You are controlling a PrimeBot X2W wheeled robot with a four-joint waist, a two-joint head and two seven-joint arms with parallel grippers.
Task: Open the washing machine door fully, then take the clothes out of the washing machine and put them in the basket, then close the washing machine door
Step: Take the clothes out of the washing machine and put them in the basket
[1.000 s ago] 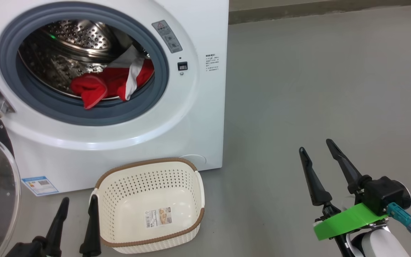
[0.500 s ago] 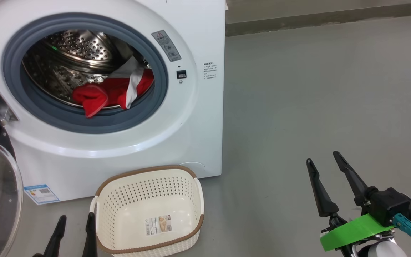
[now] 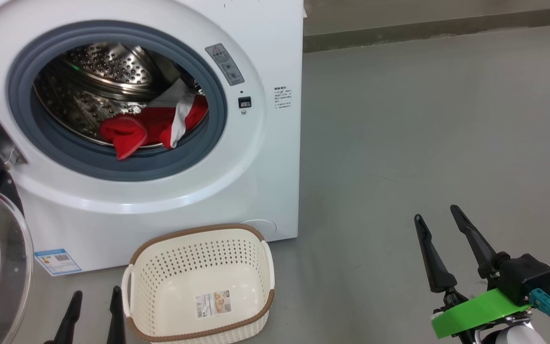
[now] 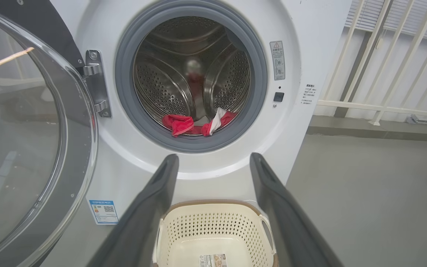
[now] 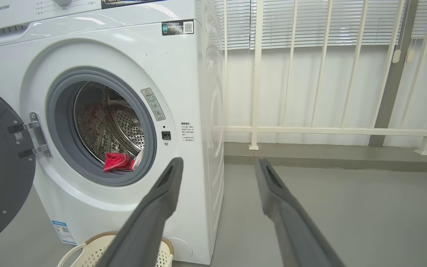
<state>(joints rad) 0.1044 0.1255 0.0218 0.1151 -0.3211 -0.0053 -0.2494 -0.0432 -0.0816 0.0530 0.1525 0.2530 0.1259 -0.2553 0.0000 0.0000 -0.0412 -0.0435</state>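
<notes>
Door: the washing machine door (image 4: 24, 141) stands swung wide on its hinge (image 4: 96, 83), off to the left of the opening. The step in hand looks like unloading.

Clothes: the clothes (image 3: 153, 126) lie low at the front of the drum (image 4: 191, 74), one red fold lapping toward the grey gasket (image 3: 112, 167). They look soft, limp and light. They will sag and trail when lifted, and may snag on the gasket lip. Best hold, as I judge it, is the bunched red roll nearest the opening, pinched deep enough to gather several layers. The white band looks thinner and more likely to slip free.

Door handling: stiff and hinged, with a glossy rim that is likely slick. For closing, push at the rim edge far from the hinge, not on the glass.

Basket: the basket (image 3: 194, 231) sits on the floor (image 3: 423, 119) just in front of the washing machine (image 3: 265, 157), below the opening. Nothing lies in it but a label (image 3: 213, 304). It is probably light and may skid if knocked.

Tools: the left tool (image 3: 96, 291) hangs low just left of the basket, fingers apart, holding nothing. The right tool (image 3: 436, 213) is well to the right over bare floor, fingers apart, holding nothing.

Count: one washing machine, one door, one basket, two tools. The red heap shows two lumps, and I cannot tell whether they are two garments or more.
</notes>
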